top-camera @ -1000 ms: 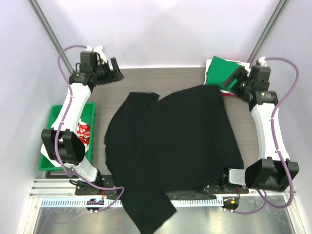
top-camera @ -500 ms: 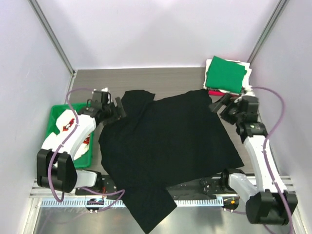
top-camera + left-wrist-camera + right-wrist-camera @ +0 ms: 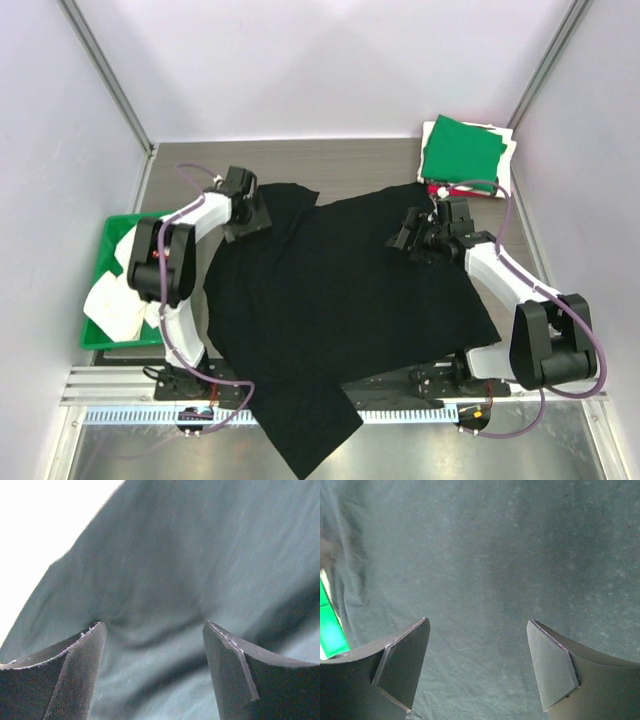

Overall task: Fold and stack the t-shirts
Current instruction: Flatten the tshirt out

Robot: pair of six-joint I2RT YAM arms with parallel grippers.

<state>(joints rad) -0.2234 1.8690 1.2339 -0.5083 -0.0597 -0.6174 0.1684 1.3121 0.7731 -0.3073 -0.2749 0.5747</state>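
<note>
A large black t-shirt (image 3: 345, 290) lies spread over the table, its lower part hanging past the near edge. My left gripper (image 3: 250, 218) is open and low over the shirt's back-left part; in the left wrist view (image 3: 154, 626) wrinkled black cloth (image 3: 200, 555) lies between its fingers. My right gripper (image 3: 406, 239) is open and low over the shirt's back-right part; in the right wrist view (image 3: 478, 622) flat black cloth (image 3: 485, 545) fills the frame. A folded stack stands at the back right, with a green t-shirt (image 3: 462, 152) on top of white and red ones.
A green plastic tray (image 3: 118, 343) with a white cloth (image 3: 108, 302) in it sits on the table's left side. White walls and metal posts enclose the back and sides. A green sliver (image 3: 330, 630) shows at the left edge of the right wrist view.
Both arms have swung from the back corners inward and down onto the black shirt. Both grippers stay open. The shirt has shifted slightly.
</note>
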